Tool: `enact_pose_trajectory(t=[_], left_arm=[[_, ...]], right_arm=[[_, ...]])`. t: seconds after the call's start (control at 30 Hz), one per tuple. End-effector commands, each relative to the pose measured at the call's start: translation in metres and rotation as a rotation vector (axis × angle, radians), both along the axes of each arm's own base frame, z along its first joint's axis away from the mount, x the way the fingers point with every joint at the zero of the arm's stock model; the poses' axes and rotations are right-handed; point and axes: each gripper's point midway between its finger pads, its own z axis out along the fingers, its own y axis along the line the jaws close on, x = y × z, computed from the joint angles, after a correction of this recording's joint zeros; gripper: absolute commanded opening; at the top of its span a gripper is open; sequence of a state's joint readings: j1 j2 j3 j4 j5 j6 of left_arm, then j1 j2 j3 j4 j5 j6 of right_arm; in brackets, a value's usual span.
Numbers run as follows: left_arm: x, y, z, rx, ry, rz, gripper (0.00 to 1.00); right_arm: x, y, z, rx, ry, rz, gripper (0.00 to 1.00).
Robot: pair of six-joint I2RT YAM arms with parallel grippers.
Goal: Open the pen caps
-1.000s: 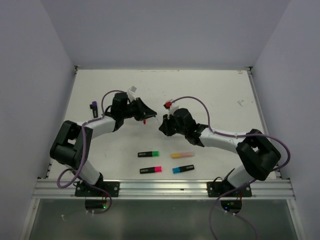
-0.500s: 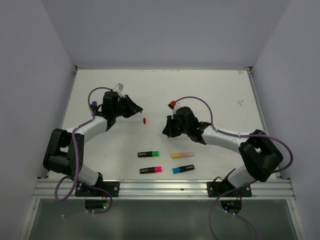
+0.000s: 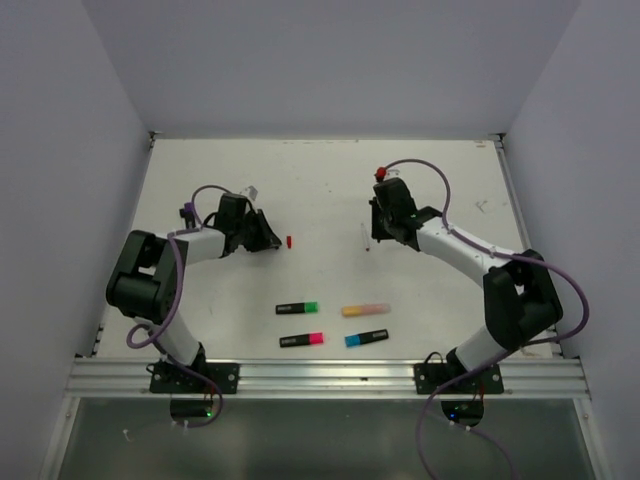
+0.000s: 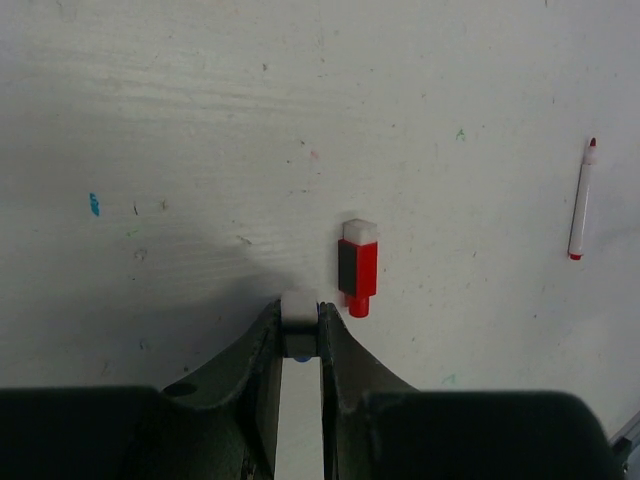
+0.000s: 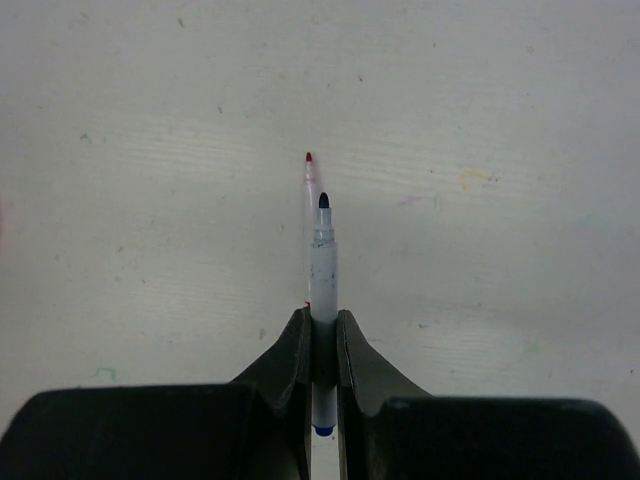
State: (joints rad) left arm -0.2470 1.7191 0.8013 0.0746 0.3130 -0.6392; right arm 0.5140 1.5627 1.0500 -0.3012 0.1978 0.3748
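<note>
My left gripper [image 3: 270, 240] [image 4: 299, 322] is low over the table, shut on a small white-ended cap [image 4: 299, 308] with a bit of blue showing behind it. A tiny red cap [image 4: 358, 266] [image 3: 289, 241] lies on the table just right of its fingertips. My right gripper [image 3: 379, 231] [image 5: 322, 325] is shut on a thin white pen [image 5: 322, 265] whose blue tip is bare. A second thin white pen with a bare red tip [image 5: 310, 172] [image 4: 581, 200] lies on the table just under and beyond it.
Four capped highlighters lie near the front: green cap [image 3: 311, 307], pink cap [image 3: 316, 338], blue cap [image 3: 353, 340] and a peach-orange one [image 3: 365, 310]. A purple cap [image 3: 187, 211] sits at the left by the left arm. Purple cables loop over both arms.
The grippers, close together a second ago, have drawn apart. The left went left and down beside the red cap. The right went back and right with the blue pen.
</note>
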Motion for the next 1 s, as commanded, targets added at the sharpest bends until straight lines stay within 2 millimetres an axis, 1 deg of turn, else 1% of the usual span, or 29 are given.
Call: enact_pose_trajectory(t=[0.0, 0.03, 0.1, 0.13, 0.17, 0.2, 0.23, 0.27, 0.37, 0.4, 0.43, 0.53, 0.6, 0.67, 0.83, 0.97], left_arm=[[0.01, 0.001, 0.003, 0.03, -0.03, -0.028, 0.02], [0.009, 0.001, 0.003, 0.031, -0.033, -0.027, 0.07], [0.009, 0.002, 0.005, 0.04, -0.039, -0.022, 0.14], [0.008, 0.002, 0.005, 0.043, -0.039, -0.023, 0.16], [0.008, 0.002, 0.004, 0.046, -0.038, -0.024, 0.19], [0.007, 0.002, 0.004, 0.049, -0.036, -0.024, 0.2], [0.007, 0.003, 0.003, 0.051, -0.032, -0.021, 0.25], [0.006, 0.003, 0.003, 0.051, -0.032, -0.019, 0.27], [0.005, 0.003, -0.001, 0.052, -0.026, -0.02, 0.34], [0.004, 0.001, -0.003, 0.054, -0.02, -0.025, 0.35], [0.003, 0.001, -0.004, 0.056, -0.018, -0.026, 0.39], [0.002, 0.0, -0.006, 0.06, -0.011, -0.029, 0.45], [0.001, 0.001, -0.008, 0.067, -0.008, -0.025, 0.47], [0.001, 0.002, -0.009, 0.074, -0.006, -0.019, 0.5], [0.002, 0.004, -0.005, 0.079, -0.019, -0.009, 0.54], [0.003, 0.006, 0.0, 0.08, -0.029, 0.007, 0.57]], right_arm=[[0.001, -0.013, -0.01, -0.07, 0.046, -0.004, 0.0], [0.004, -0.019, -0.015, -0.067, 0.063, -0.02, 0.0], [0.006, -0.017, -0.023, -0.032, 0.094, -0.017, 0.0], [0.008, -0.019, -0.026, -0.023, 0.105, -0.023, 0.0], [0.008, -0.019, -0.034, -0.022, 0.124, -0.024, 0.01], [0.01, -0.018, -0.036, -0.012, 0.124, -0.028, 0.01], [0.012, -0.02, -0.039, -0.014, 0.13, -0.034, 0.02], [0.012, -0.019, -0.045, -0.015, 0.143, -0.033, 0.03], [0.019, -0.016, -0.05, 0.003, 0.15, -0.035, 0.04], [0.023, -0.014, -0.053, 0.007, 0.155, -0.036, 0.04], [0.024, -0.011, -0.055, 0.016, 0.161, -0.033, 0.04], [0.028, -0.003, -0.064, 0.037, 0.182, -0.021, 0.05], [0.03, -0.002, -0.07, 0.039, 0.192, -0.027, 0.06], [0.032, -0.003, -0.072, 0.036, 0.189, -0.034, 0.07], [0.031, -0.008, -0.08, 0.005, 0.196, -0.044, 0.11], [0.031, -0.01, -0.084, -0.005, 0.201, -0.043, 0.21]])
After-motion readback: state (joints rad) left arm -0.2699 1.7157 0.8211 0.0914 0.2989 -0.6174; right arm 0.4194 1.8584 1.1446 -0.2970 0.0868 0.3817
